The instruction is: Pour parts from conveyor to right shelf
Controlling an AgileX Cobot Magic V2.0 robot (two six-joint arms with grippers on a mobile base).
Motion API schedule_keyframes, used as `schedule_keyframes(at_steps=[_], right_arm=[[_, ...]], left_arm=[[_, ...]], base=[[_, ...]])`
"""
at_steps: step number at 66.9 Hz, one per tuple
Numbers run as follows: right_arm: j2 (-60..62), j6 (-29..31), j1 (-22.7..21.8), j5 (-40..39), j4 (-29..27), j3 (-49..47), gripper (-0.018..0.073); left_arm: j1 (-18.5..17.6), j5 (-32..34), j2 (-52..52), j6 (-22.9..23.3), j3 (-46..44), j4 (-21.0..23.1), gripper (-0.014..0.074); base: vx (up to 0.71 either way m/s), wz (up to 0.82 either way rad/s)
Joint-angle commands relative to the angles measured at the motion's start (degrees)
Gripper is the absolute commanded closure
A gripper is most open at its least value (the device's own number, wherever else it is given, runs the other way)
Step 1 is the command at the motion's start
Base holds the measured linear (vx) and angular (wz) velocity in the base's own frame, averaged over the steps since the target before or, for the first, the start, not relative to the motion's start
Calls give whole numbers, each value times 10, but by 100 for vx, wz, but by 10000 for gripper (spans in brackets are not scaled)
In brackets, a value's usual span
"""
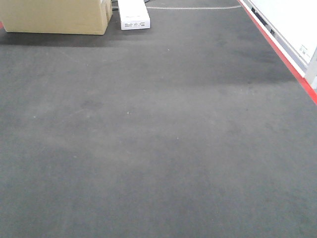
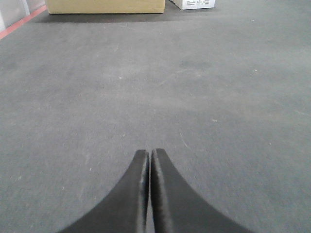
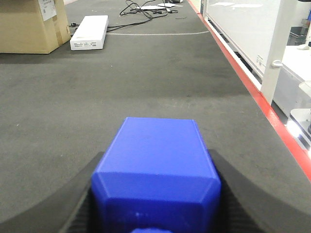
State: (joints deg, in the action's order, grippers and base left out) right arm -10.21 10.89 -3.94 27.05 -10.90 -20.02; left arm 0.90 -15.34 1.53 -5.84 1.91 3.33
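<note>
A bright-blue plastic block, one of the parts [image 3: 156, 170], fills the lower middle of the right wrist view. My right gripper [image 3: 156, 156] is shut on it, a black finger [image 3: 80, 194] pressing each side, above the grey carpet. In the left wrist view my left gripper [image 2: 149, 152] is shut with nothing between its two black fingers, which meet tip to tip over bare carpet. The conveyor and the right shelf are out of view in all frames. Neither gripper shows in the front view.
Grey carpet [image 1: 158, 139] stretches ahead. A cardboard box [image 1: 54, 17] and a flat white box [image 1: 133, 14] lie at the far left. A red floor stripe [image 1: 285, 57] and a white partition [image 3: 243, 24] run along the right. Cables [image 3: 146, 8] lie far ahead.
</note>
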Motion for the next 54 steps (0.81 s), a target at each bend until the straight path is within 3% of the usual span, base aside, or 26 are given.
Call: schedule_keyframes(at_steps=[1, 25, 54], right_arm=[[-5, 5, -1, -47, -1, -16, 565], [-5, 5, -1, -47, -1, -16, 565], [-5, 5, -1, -47, -1, -16, 565]], left_arm=[[-4, 43, 11, 3, 14, 4, 602], [-4, 43, 11, 3, 14, 4, 602], [-4, 43, 11, 3, 14, 4, 602]], base=[[-11, -1], [-18, -12], [-29, -51]])
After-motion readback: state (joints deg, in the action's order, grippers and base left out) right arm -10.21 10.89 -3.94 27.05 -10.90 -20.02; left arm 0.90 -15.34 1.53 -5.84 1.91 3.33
